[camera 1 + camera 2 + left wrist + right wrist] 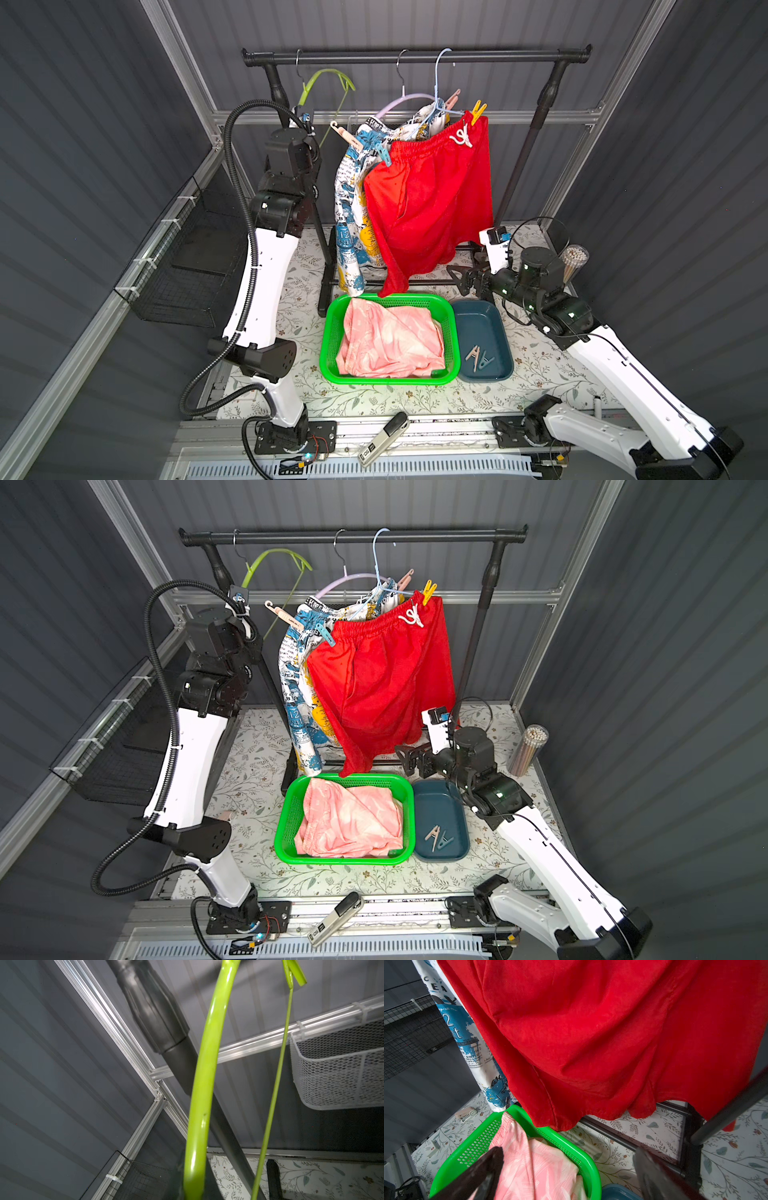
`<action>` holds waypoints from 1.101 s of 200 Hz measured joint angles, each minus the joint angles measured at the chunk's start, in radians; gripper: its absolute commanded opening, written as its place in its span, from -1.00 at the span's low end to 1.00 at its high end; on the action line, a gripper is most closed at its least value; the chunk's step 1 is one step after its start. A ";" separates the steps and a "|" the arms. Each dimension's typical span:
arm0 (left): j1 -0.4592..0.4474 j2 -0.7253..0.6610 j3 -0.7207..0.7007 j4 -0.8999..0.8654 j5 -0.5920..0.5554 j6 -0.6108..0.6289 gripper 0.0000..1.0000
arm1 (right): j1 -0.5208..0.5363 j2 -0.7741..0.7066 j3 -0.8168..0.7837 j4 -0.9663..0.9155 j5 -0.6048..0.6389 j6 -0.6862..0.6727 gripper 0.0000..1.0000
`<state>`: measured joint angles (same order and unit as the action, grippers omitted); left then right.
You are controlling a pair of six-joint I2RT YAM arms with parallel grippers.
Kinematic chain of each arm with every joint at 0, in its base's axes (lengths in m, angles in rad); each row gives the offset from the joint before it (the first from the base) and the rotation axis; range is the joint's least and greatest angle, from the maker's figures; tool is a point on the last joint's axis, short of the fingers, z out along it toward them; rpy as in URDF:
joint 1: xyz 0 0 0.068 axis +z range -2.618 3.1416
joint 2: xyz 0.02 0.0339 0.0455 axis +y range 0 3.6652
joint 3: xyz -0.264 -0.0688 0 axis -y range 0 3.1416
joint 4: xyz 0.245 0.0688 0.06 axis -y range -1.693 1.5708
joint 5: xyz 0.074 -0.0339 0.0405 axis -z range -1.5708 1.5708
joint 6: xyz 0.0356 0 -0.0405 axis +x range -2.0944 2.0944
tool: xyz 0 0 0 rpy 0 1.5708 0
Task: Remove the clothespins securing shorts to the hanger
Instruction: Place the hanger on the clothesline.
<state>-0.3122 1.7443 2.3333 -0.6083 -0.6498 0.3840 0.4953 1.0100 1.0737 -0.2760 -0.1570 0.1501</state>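
The right claw [457,279] hangs wide open with nothing in it. The hem of the red shorts [432,199] drapes just above and ahead of it. The left claw is hidden behind its raised wrist in the views from above. Its camera shows the bare green hanger [203,1084] between the claw's fingers.

High above the right claw, a yellow peg [478,111] and a blue peg [383,153] pin the red waistband. A beige peg [452,99] and a second beige peg [344,134] seem to hold the printed shorts [353,199], though the folds there are hard to read.

With one peg off, the red shorts would likely swing on the other and slide down wide of the basket. The hem could also snag the open jaws as they rise. The left arm [286,174] could drag the green hanger off the rail [415,57].

Just below the right claw, the green basket [328,332] holds the pink shorts [390,345]. The blue tray [484,320] beneath it holds two pegs [478,358].
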 measured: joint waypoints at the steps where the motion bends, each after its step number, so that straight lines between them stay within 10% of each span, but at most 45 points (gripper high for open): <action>1: 0.000 -0.002 -0.005 0.000 0.001 0.000 -0.13 | 0.000 0.000 0.000 0.000 0.000 0.000 0.99; 52: 0.000 -0.172 -0.223 -0.063 0.147 -0.082 0.63 | 0.000 -0.013 -0.008 0.009 -0.001 0.021 0.98; 158: 0.002 -0.512 -0.445 -0.278 0.257 -0.255 0.58 | 0.000 0.002 -0.057 0.043 -0.018 0.052 0.98; 220: 0.002 -0.538 -0.308 -0.504 0.224 -0.389 0.37 | 0.000 0.082 -0.057 0.074 -0.064 0.068 0.98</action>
<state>-0.3103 1.2064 2.0251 -1.1126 -0.4255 -0.0048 0.4953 1.0920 1.0164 -0.2016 -0.2214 0.2180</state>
